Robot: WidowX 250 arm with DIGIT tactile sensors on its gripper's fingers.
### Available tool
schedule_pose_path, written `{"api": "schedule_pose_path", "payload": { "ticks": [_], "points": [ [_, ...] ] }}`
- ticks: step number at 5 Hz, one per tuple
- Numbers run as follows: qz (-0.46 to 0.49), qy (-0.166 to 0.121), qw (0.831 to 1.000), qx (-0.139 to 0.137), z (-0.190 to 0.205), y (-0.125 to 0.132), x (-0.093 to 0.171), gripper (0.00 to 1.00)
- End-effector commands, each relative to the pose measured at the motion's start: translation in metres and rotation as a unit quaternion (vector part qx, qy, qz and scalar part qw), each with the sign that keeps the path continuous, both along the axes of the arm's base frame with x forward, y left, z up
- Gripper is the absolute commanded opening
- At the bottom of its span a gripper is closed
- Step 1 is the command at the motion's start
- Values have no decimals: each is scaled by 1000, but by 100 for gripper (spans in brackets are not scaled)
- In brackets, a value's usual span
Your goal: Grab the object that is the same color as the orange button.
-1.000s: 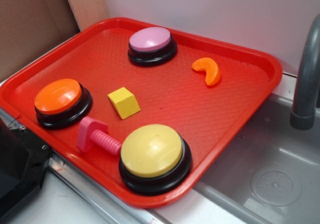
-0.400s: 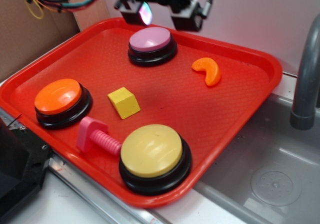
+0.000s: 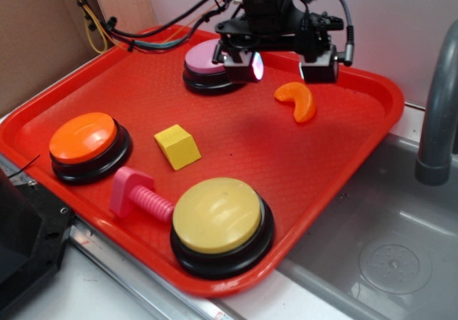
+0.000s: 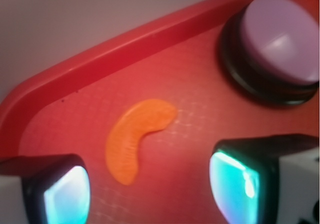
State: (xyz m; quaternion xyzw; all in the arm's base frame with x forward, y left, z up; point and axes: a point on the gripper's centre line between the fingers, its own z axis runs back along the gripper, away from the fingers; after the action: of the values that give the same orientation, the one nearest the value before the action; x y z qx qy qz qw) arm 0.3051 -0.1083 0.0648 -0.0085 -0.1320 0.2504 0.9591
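On the tray (image 3: 343,162), three buttons are set: one far (image 3: 207,66), one left (image 3: 86,144), one near (image 3: 218,223). A block (image 3: 177,146) lies between them, a bolt (image 3: 139,197) beside the near one, the crescent (image 3: 298,101) at right.

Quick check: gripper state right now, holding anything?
Gripper: open, holding nothing; jaws spread above the red plastic tray, with the small glossy orange crescent-shaped toy lying free ahead of them.

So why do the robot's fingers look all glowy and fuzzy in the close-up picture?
In the wrist view the fingers sit very close to the lens, so they blur, and their shiny pads catch light and glow teal; the orange segment and pink button look soft too. In the exterior view everything is sharper, with the gripper casting a faint shadow on the red tray.
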Motion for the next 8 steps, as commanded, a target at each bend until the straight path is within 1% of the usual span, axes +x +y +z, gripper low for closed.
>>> {"api": "schedule_pose_path", "payload": {
  "ticks": [1, 2, 3, 4, 5, 6, 8],
  "points": [
    [12, -28, 999, -24, -2, -1, 23, 100],
    [17, -17, 999, -24, -9, -2, 29, 100],
    [6, -7, 999, -37, -19, -2, 31, 100],
    [3, -5, 999, -40, -22, -3, 30, 100],
    [18, 8, 1000, -24, -22, -5, 28, 38],
    [22, 5, 999, -24, -23, -4, 30, 0],
    [27, 3, 999, -26, -24, -4, 30, 0]
  ]
}}
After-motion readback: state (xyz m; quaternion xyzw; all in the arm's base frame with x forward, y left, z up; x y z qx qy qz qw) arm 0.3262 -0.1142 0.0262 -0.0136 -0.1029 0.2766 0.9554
